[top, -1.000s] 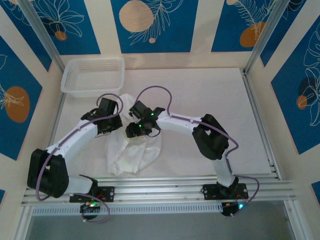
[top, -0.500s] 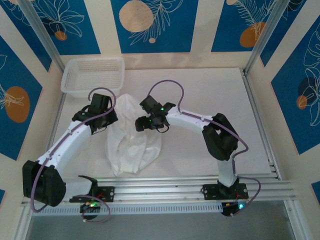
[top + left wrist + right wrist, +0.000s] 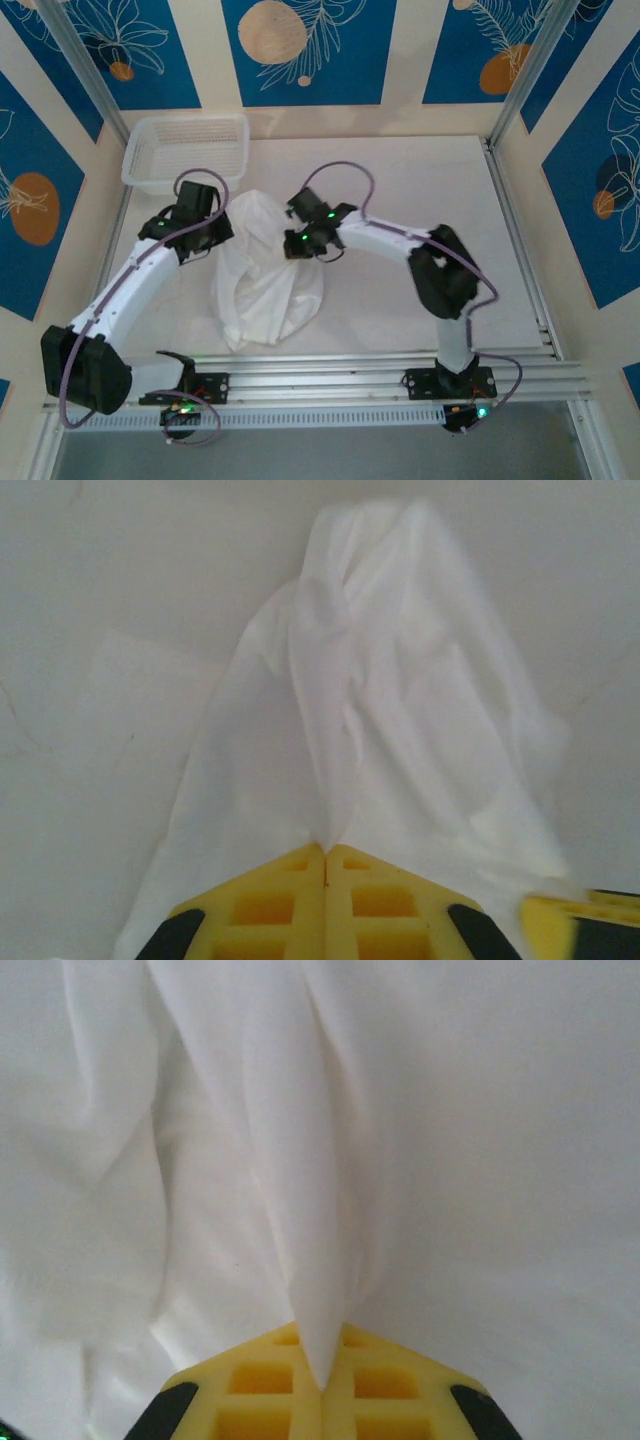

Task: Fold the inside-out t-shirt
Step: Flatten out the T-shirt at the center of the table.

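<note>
The left gripper is pinched on a ridge of the inside-out t-shirt. Its yellow fingers are pressed together with white cloth caught at the seam between them. In the top view it sits at the shirt's far left edge, near the mesh basket in the far left corner of the table. The shirt lies bunched between the two arms, narrower at its far end and wider toward the bases. The right gripper is clamped on a fold at the shirt's far right edge, cloth draping away from it.
</note>
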